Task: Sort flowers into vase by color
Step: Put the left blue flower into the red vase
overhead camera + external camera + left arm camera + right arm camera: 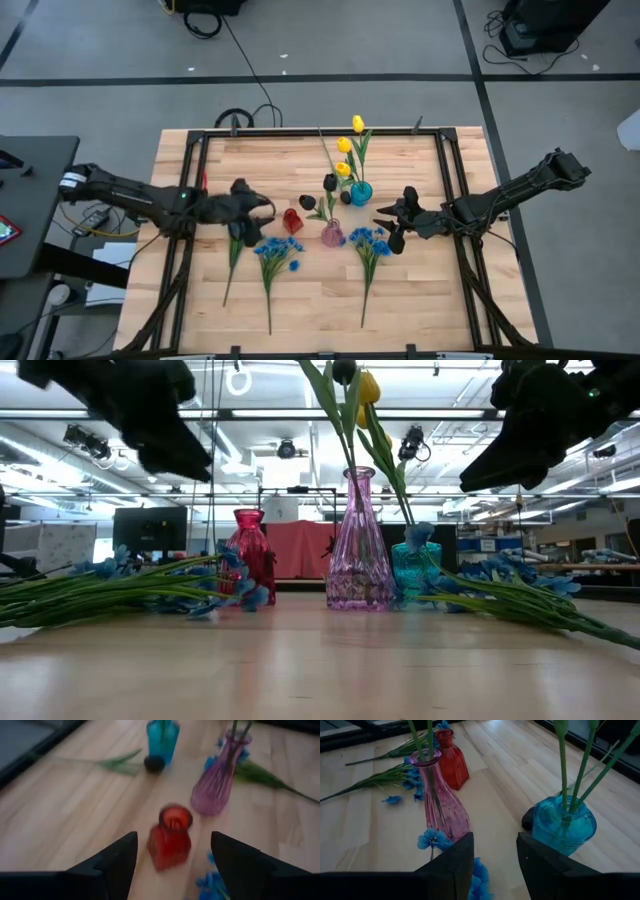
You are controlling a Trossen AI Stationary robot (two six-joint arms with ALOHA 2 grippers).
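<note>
A red vase (pixel 291 220), a pink vase (pixel 333 234) and a teal vase (pixel 360 192) stand mid-table. Yellow tulips (pixel 345 145) stand in the teal vase, and dark tulip buds (pixel 330 182) rise on stems from the pink vase (pixel 440 805). Another dark bud (pixel 154 764) lies on the table beside the teal vase (pixel 162 737). Blue blossom bunches (pixel 270 248) (pixel 370 240) lie on the wood. My left gripper (pixel 258 220) hangs open above the table left of the red vase (pixel 171 840). My right gripper (pixel 390 228) hangs open right of the pink vase.
Long green stems (pixel 267 295) (pixel 365 295) run from the blue bunches toward the near edge, and a third stem (pixel 232 265) lies under my left arm. A black frame (pixel 200 135) borders the table. Bare wood (pixel 430 290) lies near the front right.
</note>
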